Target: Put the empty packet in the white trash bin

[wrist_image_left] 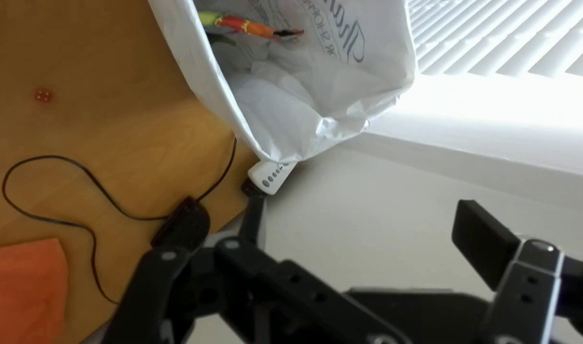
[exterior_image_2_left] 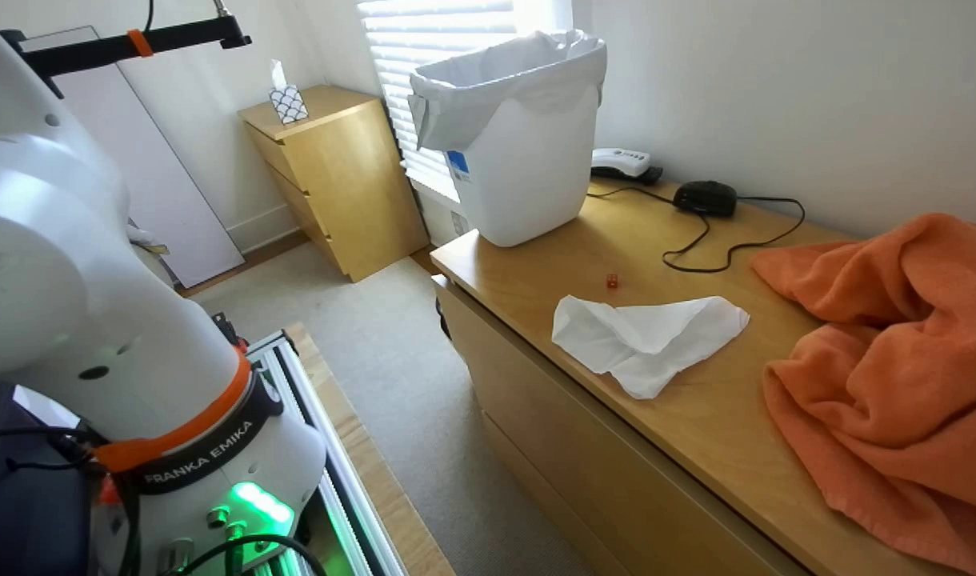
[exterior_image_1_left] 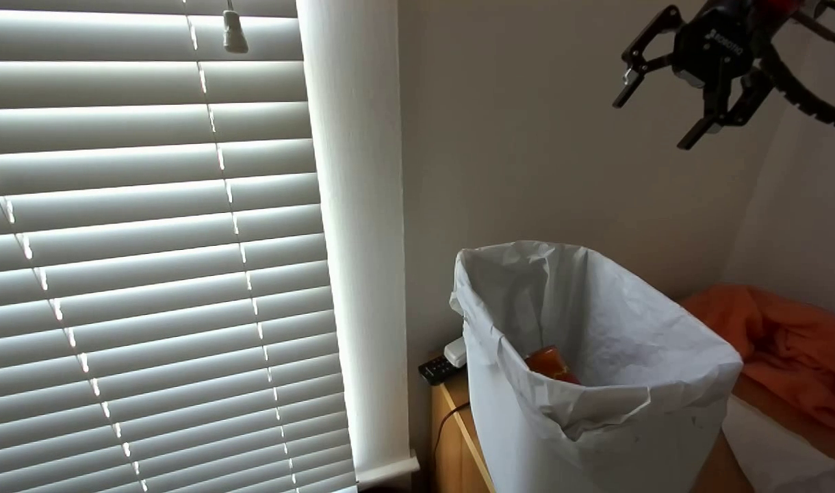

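Closest in wrist view: fingers (wrist_image_left: pixel 485 239), wide apart, well clear of the white trash bin (exterior_image_2_left: pixel 532 172). Bin comes next, upright on the worktop (wrist_image_left: pixel 119 119), lined with a white bag (wrist_image_left: pixel 279 102) folded outward at the top. Packet (wrist_image_left: pixel 254 28) is inside it, orange-red with a yellow-green end. Further down, on the worktop: white remote (wrist_image_left: pixel 271 177) near the bin, black device (wrist_image_left: pixel 184 224) with looped cable (wrist_image_left: pixel 150 219), red die (wrist_image_left: pixel 43 95), orange cloth (wrist_image_left: pixel 21 291) well apart from the bin.

White slatted window blinds (exterior_image_1_left: pixel 144 171) are glowing pretty bright while a boxy tan wooden dresser (exterior_image_2_left: pixel 352 168) is just sitting on pale grey carpet (exterior_image_2_left: pixel 392 352).
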Controlling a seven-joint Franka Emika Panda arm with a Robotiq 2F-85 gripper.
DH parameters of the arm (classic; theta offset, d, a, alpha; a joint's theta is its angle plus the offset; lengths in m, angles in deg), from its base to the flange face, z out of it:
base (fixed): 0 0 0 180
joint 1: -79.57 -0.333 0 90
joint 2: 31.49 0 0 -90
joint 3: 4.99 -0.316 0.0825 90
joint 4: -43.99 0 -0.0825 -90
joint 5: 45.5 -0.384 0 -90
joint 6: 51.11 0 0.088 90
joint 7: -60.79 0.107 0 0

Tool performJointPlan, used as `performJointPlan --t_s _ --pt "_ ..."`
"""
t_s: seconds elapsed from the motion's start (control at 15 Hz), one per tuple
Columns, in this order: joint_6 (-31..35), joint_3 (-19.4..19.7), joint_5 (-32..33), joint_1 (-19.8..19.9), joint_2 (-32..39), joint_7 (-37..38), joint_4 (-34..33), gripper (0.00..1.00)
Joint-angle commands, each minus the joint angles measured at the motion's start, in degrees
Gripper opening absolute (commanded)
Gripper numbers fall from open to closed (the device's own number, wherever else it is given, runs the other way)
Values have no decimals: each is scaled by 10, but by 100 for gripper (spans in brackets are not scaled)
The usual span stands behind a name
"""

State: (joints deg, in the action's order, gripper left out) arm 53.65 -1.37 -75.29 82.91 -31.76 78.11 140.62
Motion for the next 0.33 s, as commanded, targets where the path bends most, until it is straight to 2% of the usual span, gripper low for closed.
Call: performJointPlan --t_s 0.0,0.07,0.27 --pt "15 5 16 7 -30 -5 4 100" --pt "5 3 4 4 -11 -1 -8 100" --pt "6 6 6 7 -22 -3 -9 100"
